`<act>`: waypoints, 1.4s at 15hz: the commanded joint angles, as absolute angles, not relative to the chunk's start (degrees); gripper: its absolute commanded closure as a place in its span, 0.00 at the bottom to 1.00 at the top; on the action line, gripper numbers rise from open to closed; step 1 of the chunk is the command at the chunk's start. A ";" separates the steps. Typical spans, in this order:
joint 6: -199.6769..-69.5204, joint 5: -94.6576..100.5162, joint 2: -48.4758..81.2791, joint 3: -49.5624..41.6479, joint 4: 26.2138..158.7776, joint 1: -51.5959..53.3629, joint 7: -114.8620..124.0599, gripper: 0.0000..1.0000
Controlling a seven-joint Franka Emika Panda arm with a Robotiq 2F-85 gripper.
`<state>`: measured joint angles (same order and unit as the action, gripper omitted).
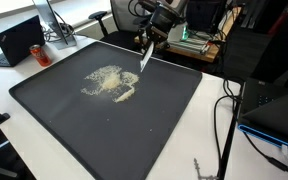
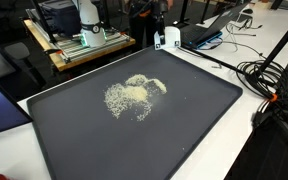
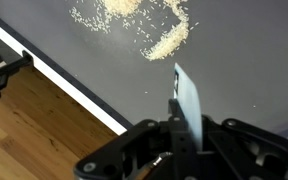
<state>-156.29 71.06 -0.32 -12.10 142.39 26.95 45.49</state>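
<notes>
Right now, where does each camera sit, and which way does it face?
Exterior view: high off a corner of the black tray, looking down across it, with a laptop at upper left. The claw at the far edge grips a white scraper.
Exterior view: high off a tray corner, facing the claw at the far rim.
Wrist view: on the wrist, looking along the scraper onto the tray, with the claw body at the bottom.
Shared: all three show the grain pile.

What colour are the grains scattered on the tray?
The grains are pale cream, clearest in the wrist view.
</notes>
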 commanded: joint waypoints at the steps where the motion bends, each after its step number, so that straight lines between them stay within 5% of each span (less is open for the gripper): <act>1: -155.84 71.49 -0.29 -11.51 142.44 27.38 45.77 0.99; 21: -154.19 56.64 5.46 -7.21 141.69 28.66 27.08 0.99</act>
